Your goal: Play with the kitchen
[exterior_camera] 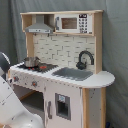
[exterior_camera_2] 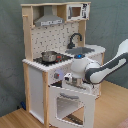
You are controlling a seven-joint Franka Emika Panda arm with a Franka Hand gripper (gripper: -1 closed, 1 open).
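— Where's the kitchen (exterior_camera_2: 55,60)?

— Centre, upright; its oven door (exterior_camera_2: 70,102) hangs open toward the near side.

— And the end effector (exterior_camera_2: 70,80)?

— At the door's top edge, below the knobs. Whether it grips, I cannot tell.

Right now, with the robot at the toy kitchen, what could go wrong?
1. The oven door hangs open and the arm reaches over its top edge; pushing down might strain the hinge or tip the kitchen.
2. A small pot sits on the stovetop; a bump could knock it off.
3. The arm's wrist is close to the knobs on the front panel and might scrape them if it swings sideways.
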